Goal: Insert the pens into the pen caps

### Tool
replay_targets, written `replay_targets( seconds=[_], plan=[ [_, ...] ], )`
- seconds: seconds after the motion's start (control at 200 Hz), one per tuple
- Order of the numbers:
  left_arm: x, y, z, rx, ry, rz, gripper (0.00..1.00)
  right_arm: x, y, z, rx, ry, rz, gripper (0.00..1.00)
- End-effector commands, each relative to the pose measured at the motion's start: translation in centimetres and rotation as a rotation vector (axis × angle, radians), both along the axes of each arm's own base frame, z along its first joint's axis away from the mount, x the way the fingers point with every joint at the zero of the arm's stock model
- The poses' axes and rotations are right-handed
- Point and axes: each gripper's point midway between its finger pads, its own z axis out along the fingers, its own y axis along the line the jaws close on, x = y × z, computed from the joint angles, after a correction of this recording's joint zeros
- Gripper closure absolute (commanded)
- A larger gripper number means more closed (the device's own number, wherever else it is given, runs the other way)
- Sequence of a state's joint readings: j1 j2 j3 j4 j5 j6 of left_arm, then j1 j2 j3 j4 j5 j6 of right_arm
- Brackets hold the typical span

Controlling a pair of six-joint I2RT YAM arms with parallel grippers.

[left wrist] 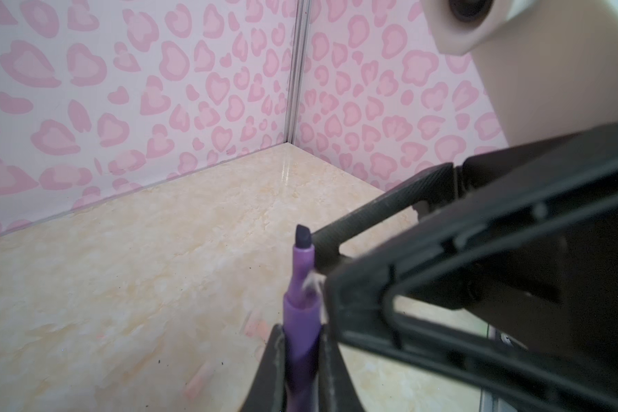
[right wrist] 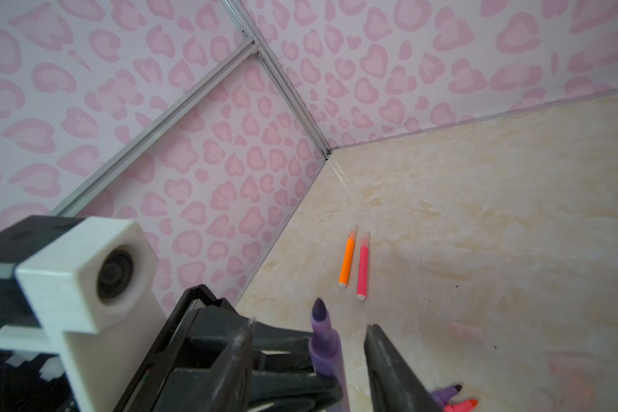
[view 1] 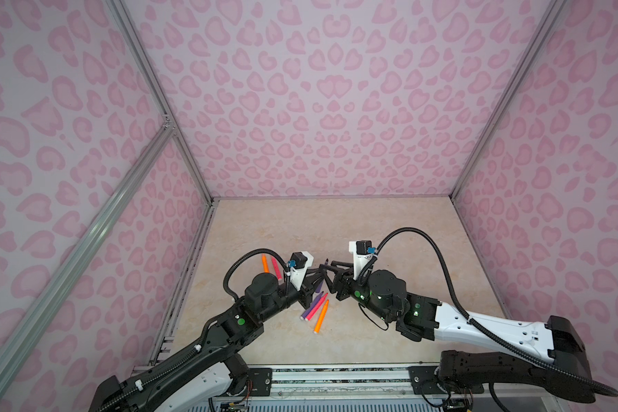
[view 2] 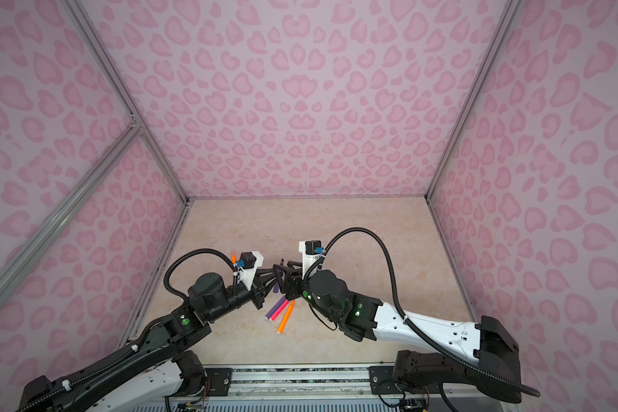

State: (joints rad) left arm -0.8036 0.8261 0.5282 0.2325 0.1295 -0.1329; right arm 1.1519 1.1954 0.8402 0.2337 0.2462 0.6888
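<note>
left end effector (left wrist: 300,351) gripping purple pen (left wrist: 300,314), right end effector (right wrist: 311,340) agape around it, orange pen (right wrist: 346,262) nearby

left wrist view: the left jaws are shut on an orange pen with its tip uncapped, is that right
Not quite. The left jaws are shut on a purple pen, not an orange one. The rest holds: its dark tip is uncapped. The left wrist view shows the purple barrel clamped between them.
</note>
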Motion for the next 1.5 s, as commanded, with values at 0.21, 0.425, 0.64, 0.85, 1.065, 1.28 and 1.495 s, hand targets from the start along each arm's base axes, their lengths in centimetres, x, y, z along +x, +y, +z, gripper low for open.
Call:
replay_targets(
  seconds=[0.21, 0.425, 0.64, 0.85, 1.065, 1.28, 1.495],
  plan=[
    [0.1, 0.3, 1.4, -0.02, -0.049, 0.016, 0.96, 0.8, -0.4, -1.7, -0.04, 0.032, -0.072, 0.62],
    [-0.1, 0.1, 1.4, -0.025, -0.051, 0.005, 0.96, 0.9, -0.1, -2.0, -0.036, 0.039, -0.074, 0.71],
    [-0.2, 0.1, 1.5, -0.023, -0.054, -0.002, 0.96, 0.8, 0.7, -2.0, -0.031, 0.042, -0.048, 0.75],
    [-0.1, 0.2, 1.6, -0.022, -0.055, 0.003, 0.96, 0.7, 1.4, -2.1, -0.029, 0.058, -0.027, 0.84],
    [0.1, 0.4, 1.7, -0.024, -0.051, 0.024, 0.97, 0.6, 1.3, -2.0, -0.012, 0.07, -0.032, 0.95],
    [0.3, 0.5, 1.6, -0.024, -0.038, 0.039, 0.77, 0.8, 0.6, -1.8, -0.002, 0.065, -0.054, 0.95],
    [0.1, 0.3, 1.6, -0.027, -0.038, 0.02, 0.65, 0.8, 0.7, -1.7, -0.01, 0.06, -0.055, 0.96]
  ],
)
